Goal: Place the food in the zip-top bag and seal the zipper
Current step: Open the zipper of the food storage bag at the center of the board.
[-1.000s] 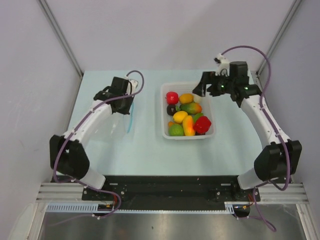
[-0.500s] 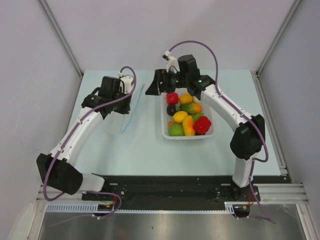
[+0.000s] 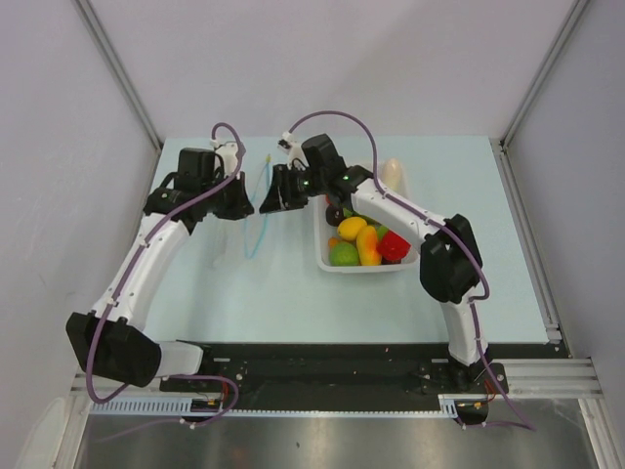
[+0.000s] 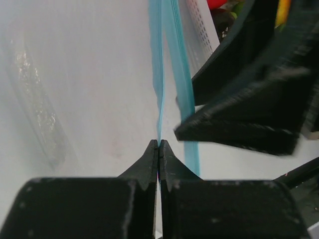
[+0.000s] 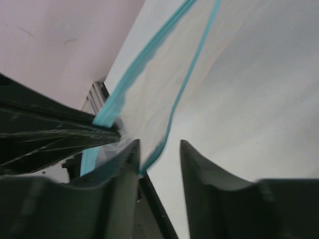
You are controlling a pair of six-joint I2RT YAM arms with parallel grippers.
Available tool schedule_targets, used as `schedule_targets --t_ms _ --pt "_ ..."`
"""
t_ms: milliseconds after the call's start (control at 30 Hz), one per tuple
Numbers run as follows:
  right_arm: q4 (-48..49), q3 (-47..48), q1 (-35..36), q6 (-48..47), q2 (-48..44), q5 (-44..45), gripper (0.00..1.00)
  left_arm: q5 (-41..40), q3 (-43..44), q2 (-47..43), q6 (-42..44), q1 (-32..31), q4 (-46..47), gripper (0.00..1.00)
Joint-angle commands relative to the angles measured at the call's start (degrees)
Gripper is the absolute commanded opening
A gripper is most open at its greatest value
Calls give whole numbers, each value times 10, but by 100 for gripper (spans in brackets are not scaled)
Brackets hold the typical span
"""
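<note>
The zip-top bag (image 3: 231, 239) is clear and lies left of the basket, its mouth raised. My left gripper (image 3: 234, 200) is shut on one lip of the teal zipper (image 4: 158, 99), pinched at its fingertips (image 4: 158, 145). My right gripper (image 3: 272, 193) has reached across to the bag mouth. In the right wrist view its jaws (image 5: 159, 147) stand apart, and the other zipper lip (image 5: 174, 104) runs between them, touching the left finger. The food (image 3: 357, 239), glossy red, yellow, orange and green pieces, lies in the white basket (image 3: 321, 262).
A pale cream piece (image 3: 393, 174) shows at the basket's far right corner. The right arm arches over the basket's back half. In the left wrist view the right gripper's black fingers (image 4: 239, 119) sit close beside the zipper, with the basket wall (image 4: 202, 30) behind.
The right arm swung left from beyond the basket to the bag mouth, and its jaws narrowed. The left gripper moved back and left, carrying the zipper lip up.
</note>
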Motion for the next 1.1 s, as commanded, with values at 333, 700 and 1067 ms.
schedule_targets --t_ms 333,700,1067 --pt "-35 -30 -12 -79 -30 16 0 -132 19 -101 -21 74 -32 0" --pt "-223 40 1 -240 15 52 0 -27 -48 -117 40 72 -76 0" --pt "-307 53 -16 -350 -5 122 10 76 -56 -52 -40 68 -19 0"
